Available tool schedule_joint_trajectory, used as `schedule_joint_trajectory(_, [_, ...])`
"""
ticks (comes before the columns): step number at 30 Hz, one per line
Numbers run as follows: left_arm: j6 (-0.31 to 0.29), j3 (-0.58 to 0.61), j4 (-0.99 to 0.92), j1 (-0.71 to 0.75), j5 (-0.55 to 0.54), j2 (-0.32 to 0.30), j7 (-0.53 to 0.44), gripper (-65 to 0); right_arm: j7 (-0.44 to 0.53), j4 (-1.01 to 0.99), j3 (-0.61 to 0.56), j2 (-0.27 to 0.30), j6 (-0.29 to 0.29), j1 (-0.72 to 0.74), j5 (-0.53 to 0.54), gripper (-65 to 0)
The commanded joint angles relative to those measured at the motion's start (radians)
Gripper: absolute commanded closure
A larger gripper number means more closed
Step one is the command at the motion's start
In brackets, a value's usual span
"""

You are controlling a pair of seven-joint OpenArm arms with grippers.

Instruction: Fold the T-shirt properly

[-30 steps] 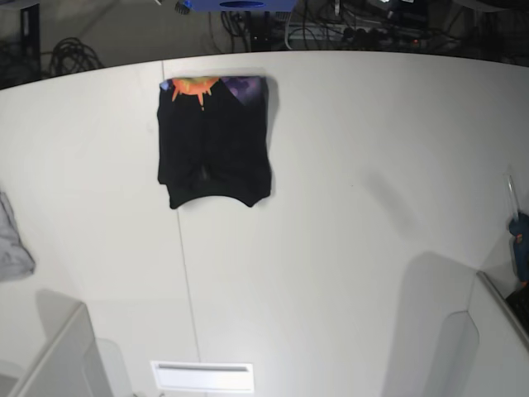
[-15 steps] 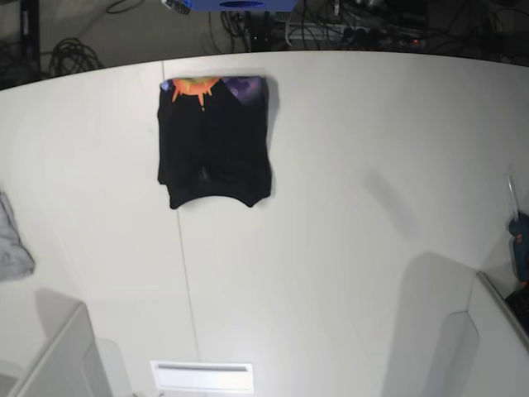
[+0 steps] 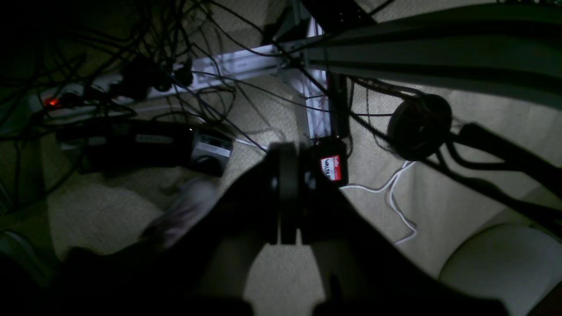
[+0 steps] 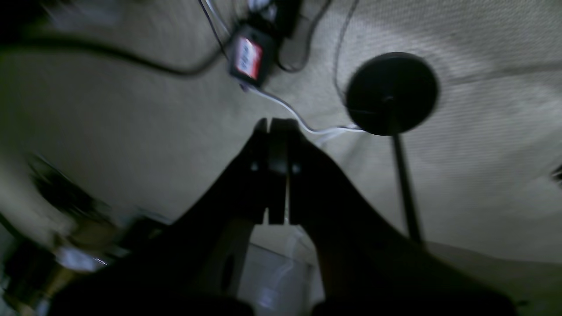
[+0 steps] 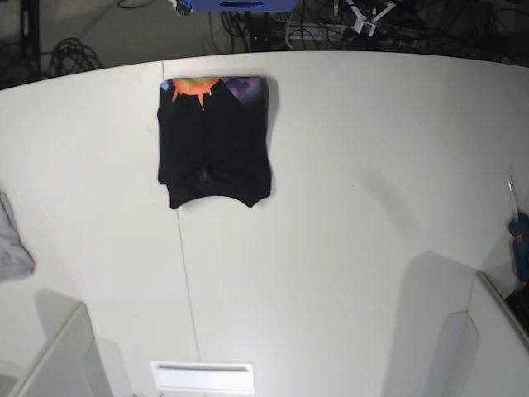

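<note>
The T-shirt [image 5: 213, 141] lies folded into a compact black rectangle on the far left-centre of the white table [image 5: 347, 215], with a strip of orange and purple print showing along its far edge. Neither gripper is over the table in the base view. In the left wrist view my left gripper [image 3: 293, 151] is shut with nothing in it, hanging over a carpeted floor with cables. My right gripper [image 4: 275, 125] is also shut and empty above the floor, and that view is blurred.
A small grey cloth [image 5: 11, 240] lies at the table's left edge. A blue object [image 5: 519, 246] sits at the right edge. A white slab [image 5: 202, 376] lies at the front. Grey panels [image 5: 58, 356] rise at both near corners. Cables and a round black base [image 4: 392, 93] are on the floor.
The T-shirt has not moved. Beyond the table's far edge, small blue and white parts have shifted slightly. The blur in the right wrist view suggests that arm is moving.
</note>
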Motion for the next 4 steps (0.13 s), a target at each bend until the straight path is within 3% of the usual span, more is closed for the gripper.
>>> schedule_joint_trajectory(1, [-0.008, 0.002, 0.015, 0.005, 0.004, -0.008, -0.008, 0.0, 0.002, -0.002, 0.000, 0.007, 0.002, -0.011, 0.018, 0.0])
schedule_joint_trajectory(4, [-0.008, 0.002, 0.024, 0.005, 0.004, -0.008, -0.007, 0.0, 0.002, 0.000, 0.000, 0.007, 0.002, -0.011, 0.055, 0.0])
